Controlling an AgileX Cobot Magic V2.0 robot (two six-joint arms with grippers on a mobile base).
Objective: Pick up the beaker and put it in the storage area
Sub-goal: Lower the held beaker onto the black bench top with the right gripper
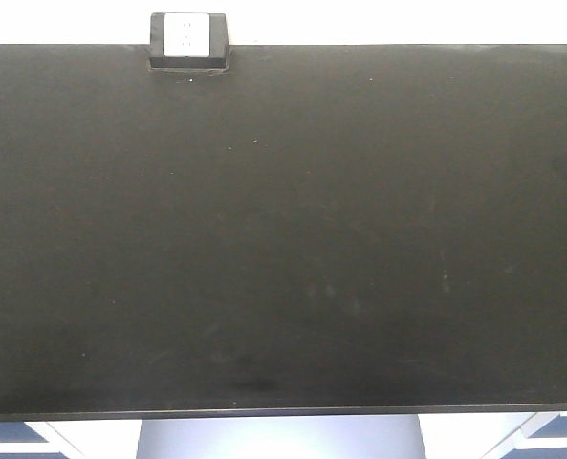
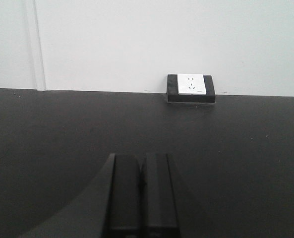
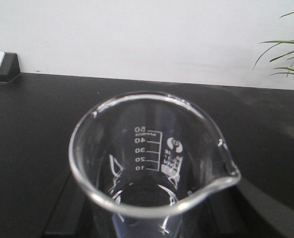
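The beaker point(image 3: 151, 153) fills the view; socket box point(image 3: 2, 65), plant point(image 3: 285, 49) behind

Tabletop point(image 1: 283, 239): wide matte black surface, open from the front edge to the back edge and out to both sides.
Socket box point(image 1: 187, 40): low black block with a white face, at the back edge, left of centre.
Wall point(image 2: 137, 39): white, closes off the far side behind the back edge.
Plant point(image 3: 288, 54): thin green leaves reach in over the far right end, near the wall.
Left end effector point(image 2: 143, 198): open surface ahead, socket box slightly to its right.
Right end effector point(image 3: 161, 218): beaker point(image 3: 154, 153) fills the space between its jaws; open surface beyond.
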